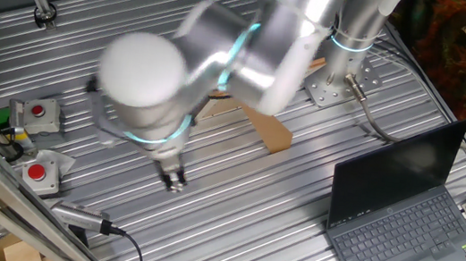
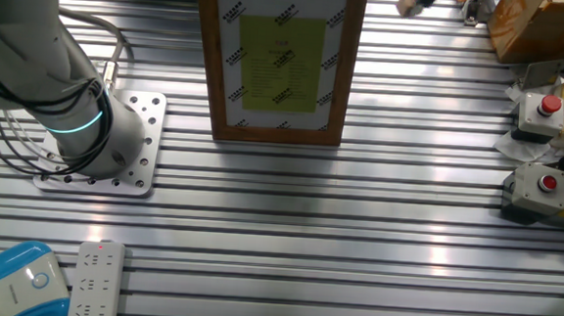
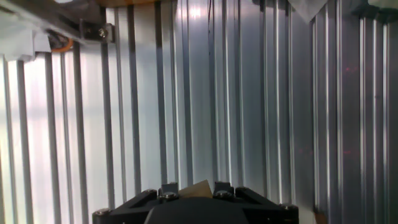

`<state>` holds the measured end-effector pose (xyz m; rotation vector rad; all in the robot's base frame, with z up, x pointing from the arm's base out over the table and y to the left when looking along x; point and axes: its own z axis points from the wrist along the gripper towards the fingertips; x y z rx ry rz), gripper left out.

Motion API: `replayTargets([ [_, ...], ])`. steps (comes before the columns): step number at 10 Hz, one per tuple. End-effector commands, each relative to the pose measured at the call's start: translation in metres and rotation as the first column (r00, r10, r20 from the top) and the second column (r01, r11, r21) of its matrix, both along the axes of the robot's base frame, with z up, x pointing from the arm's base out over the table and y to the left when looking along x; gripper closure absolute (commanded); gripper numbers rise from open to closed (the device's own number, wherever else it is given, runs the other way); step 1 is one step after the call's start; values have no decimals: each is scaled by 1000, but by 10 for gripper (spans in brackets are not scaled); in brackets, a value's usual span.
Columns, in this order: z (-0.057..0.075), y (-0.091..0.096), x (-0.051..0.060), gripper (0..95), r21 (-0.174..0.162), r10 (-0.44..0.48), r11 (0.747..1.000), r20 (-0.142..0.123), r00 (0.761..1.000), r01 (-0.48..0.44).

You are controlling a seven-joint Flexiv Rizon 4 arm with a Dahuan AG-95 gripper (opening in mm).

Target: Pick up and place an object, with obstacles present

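Fingers (image 1: 174,180) of the blurred silver arm (image 1: 224,57) hang over the ribbed metal desk (image 1: 277,208), their tips well above its surface, in the open stretch between the two red-button boxes (image 1: 37,114) and the black laptop (image 1: 411,217). In the hand view a tiny tan wooden cube (image 3: 196,190) sits pinched between the two black fingers (image 3: 168,191), only a pale corner of it peeking up above the dark housing, so they are clenched on it. Bare grooved desk (image 3: 249,93) fills most of the rest of that view. Behind the arm, in one fixed view, the brown cardboard-coloured bar (image 1: 271,132) lies on the desk, largely hidden by the arm; the thin light-wood panel cannot be made out for certain. The other fixed view shows the arm's base (image 2: 77,136) bolted down and a framed yellow sheet (image 2: 280,60), with fingers and cube just in sight at the top edge
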<state>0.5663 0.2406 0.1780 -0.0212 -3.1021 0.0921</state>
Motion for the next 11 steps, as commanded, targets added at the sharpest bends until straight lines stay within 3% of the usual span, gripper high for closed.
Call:
replayTargets([
  [1,1,10,-14,950,-11,-14,1000,4,1000,14],
  [5,-9,26,-42,950,-24,-38,999,37,999,39],
  [11,-10,42,-61,950,-9,-76,997,61,995,77],
])
